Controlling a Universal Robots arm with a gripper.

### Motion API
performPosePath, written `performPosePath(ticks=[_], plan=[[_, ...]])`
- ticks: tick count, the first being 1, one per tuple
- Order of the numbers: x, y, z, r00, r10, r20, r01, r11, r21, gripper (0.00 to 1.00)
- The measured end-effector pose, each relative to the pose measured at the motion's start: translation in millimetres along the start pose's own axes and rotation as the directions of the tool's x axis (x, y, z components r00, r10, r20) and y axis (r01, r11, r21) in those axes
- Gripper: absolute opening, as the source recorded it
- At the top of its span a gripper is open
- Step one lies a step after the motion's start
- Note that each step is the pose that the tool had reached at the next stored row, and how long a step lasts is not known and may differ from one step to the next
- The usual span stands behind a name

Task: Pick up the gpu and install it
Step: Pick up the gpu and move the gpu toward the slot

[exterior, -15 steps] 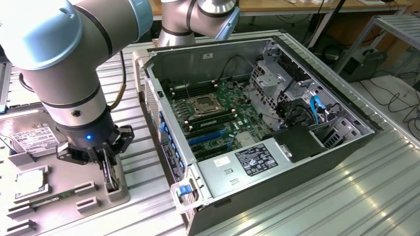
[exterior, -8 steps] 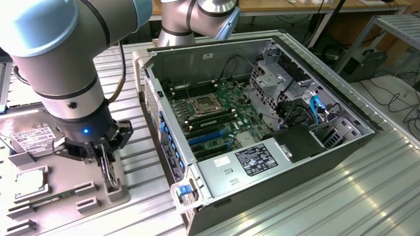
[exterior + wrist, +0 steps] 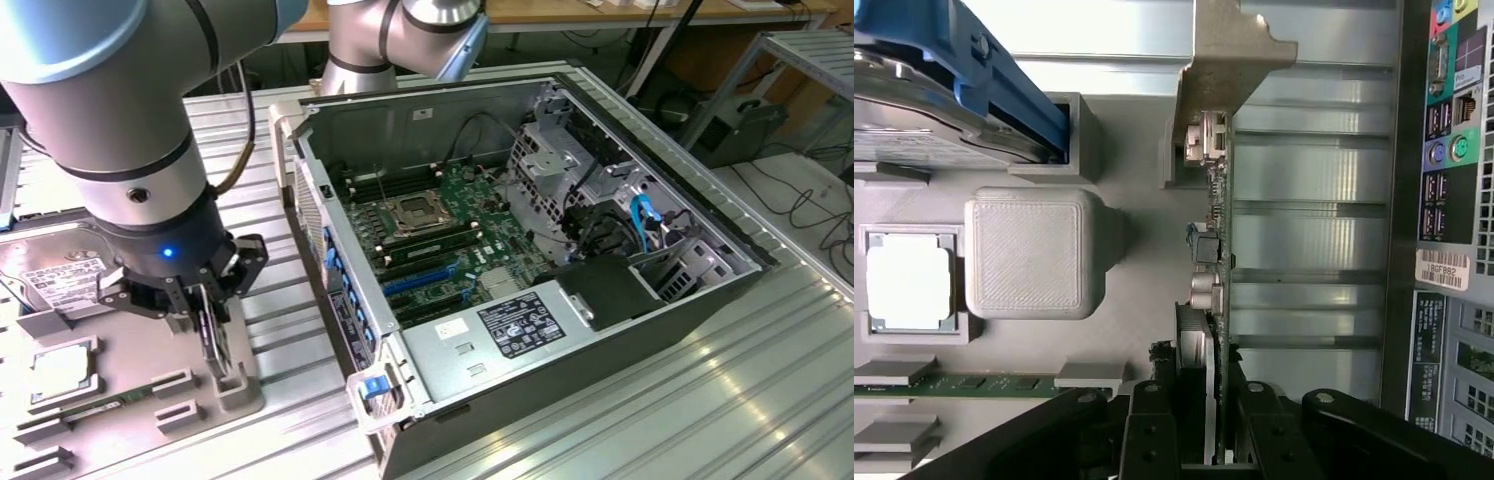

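Note:
The gpu (image 3: 215, 347) stands on edge, thin and dark, over a grey holder block (image 3: 238, 388) on the parts tray (image 3: 127, 420) at the exterior view's left. My gripper (image 3: 208, 322) comes down from above and is shut on the card's upper edge. In the wrist view the gpu (image 3: 1216, 240) runs edge-on away from the camera, and its silver bracket (image 3: 1230, 60) is at the far end. My gripper (image 3: 1204, 432) has a black finger (image 3: 1154, 425) on each side of the card. Whether the card's lower edge still sits in the holder I cannot tell.
The open computer case (image 3: 627, 330) lies to the exterior view's right, its motherboard (image 3: 441, 235) and blue slots (image 3: 416, 282) exposed. The tray also carries a silver hard drive (image 3: 54, 280), a processor (image 3: 909, 280), a green memory stick (image 3: 964, 383) and a grey block (image 3: 1034, 250).

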State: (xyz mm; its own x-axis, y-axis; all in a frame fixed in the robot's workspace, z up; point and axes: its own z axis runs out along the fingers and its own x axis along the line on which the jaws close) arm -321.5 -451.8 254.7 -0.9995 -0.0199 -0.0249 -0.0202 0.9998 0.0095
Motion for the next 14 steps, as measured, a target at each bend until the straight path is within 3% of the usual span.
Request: performPosePath(ticks=[14], plan=[[-0.6,0.2,-22.8,1.0,0.0,0.0,0.0,1.0,0.0,0.28]])
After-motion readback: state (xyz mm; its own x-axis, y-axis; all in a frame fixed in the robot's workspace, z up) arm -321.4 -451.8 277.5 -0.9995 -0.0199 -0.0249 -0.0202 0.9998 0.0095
